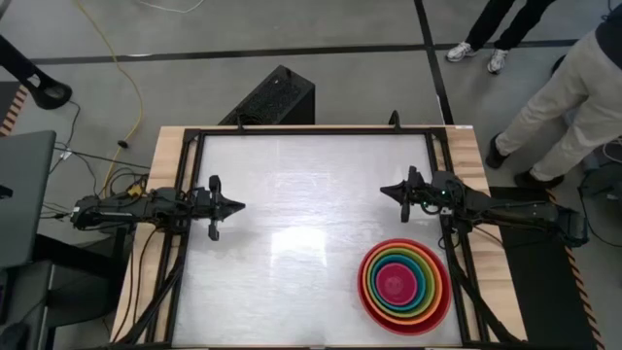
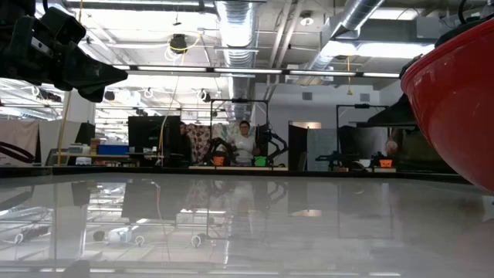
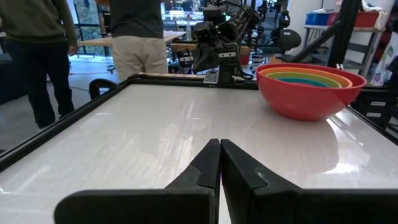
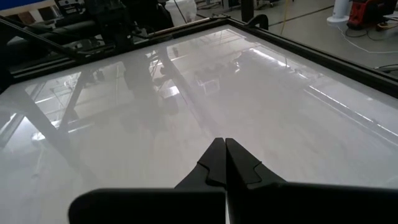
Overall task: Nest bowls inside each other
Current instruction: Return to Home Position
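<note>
The bowls (image 1: 404, 284) stand nested in one stack on the white table near its front right corner: red outermost, then orange, lime green and teal, with magenta-pink in the middle. The red outer bowl (image 3: 309, 90) rests on its base. In the low view its red wall (image 2: 455, 100) fills the right edge. My left gripper (image 1: 238, 205) hovers shut at the table's left edge, level, pointing right. My right gripper (image 1: 385, 191) hovers shut at the right edge, pointing left, just beyond the stack on its far side. Neither touches a bowl.
A black frame (image 1: 311, 130) rims the white tabletop (image 1: 301, 224). People stand beyond the table's far right corner (image 1: 559, 107) and behind the right arm in the left wrist view (image 3: 134, 31). A black box (image 1: 272, 97) lies on the floor behind the far edge.
</note>
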`<action>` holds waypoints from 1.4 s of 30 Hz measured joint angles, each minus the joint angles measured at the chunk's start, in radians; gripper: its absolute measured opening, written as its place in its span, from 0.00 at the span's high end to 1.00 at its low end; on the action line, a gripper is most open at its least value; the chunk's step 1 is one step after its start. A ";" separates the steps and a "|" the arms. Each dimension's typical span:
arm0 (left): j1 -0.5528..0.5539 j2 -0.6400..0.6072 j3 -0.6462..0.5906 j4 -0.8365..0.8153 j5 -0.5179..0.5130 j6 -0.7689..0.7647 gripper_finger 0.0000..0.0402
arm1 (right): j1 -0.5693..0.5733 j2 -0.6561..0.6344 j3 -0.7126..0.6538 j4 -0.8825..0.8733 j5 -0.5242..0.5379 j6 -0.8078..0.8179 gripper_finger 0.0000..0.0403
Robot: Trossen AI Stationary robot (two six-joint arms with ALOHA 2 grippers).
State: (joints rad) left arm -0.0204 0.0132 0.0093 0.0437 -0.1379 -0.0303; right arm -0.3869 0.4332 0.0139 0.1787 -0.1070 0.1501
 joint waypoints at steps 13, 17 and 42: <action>0.000 0.000 0.000 0.000 0.000 0.000 1.00 | 0.000 0.000 0.000 0.000 0.000 0.000 0.98; 0.000 0.000 0.000 0.000 0.000 0.000 1.00 | 0.000 0.000 0.000 0.000 0.000 0.000 0.98; 0.000 0.000 0.000 0.000 0.000 0.000 1.00 | 0.000 0.000 0.000 0.000 0.000 0.000 0.96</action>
State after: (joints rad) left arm -0.0201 0.0131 0.0090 0.0437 -0.1379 -0.0299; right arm -0.3870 0.4332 0.0139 0.1788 -0.1070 0.1505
